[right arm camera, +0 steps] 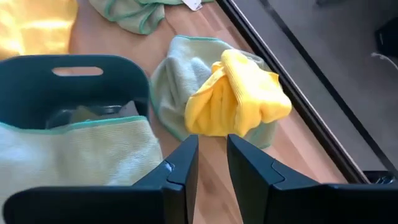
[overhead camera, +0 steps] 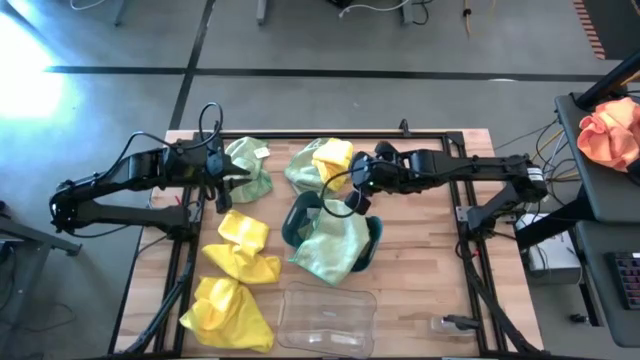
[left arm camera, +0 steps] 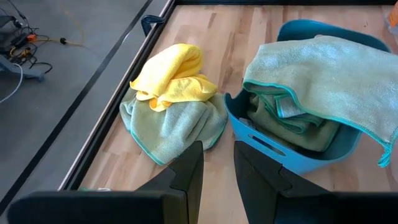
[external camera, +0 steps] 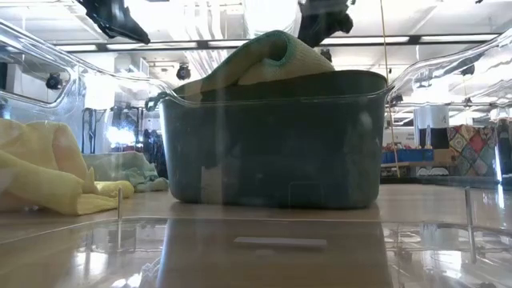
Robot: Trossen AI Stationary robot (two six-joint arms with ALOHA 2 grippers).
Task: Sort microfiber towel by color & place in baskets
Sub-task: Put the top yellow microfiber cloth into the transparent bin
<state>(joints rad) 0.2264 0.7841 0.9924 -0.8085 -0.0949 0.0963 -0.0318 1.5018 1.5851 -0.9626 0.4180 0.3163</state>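
Note:
The dark teal basket (overhead camera: 372,240) stands mid-table with pale green towels inside; one green towel (overhead camera: 335,248) is draped over its rim and sticks out past it. The clear basket (overhead camera: 325,318) sits at the near edge. A yellow towel (right arm camera: 239,93) lies on top of a green towel (left arm camera: 177,121) by the far edge. Another green towel (overhead camera: 248,165) lies far left. Two yellow towels (overhead camera: 240,245) (overhead camera: 228,315) lie near left. My left gripper (overhead camera: 228,180) hovers beside the far-left green towel, narrowly open. My right gripper (overhead camera: 355,192) hovers over the teal basket's far end, narrowly open.
A black frame rail (overhead camera: 330,133) runs along the table's far edge, close behind the towel pile. An orange-pink cloth (overhead camera: 610,130) lies on a side table to the right. Bare wood (overhead camera: 430,270) shows right of the teal basket.

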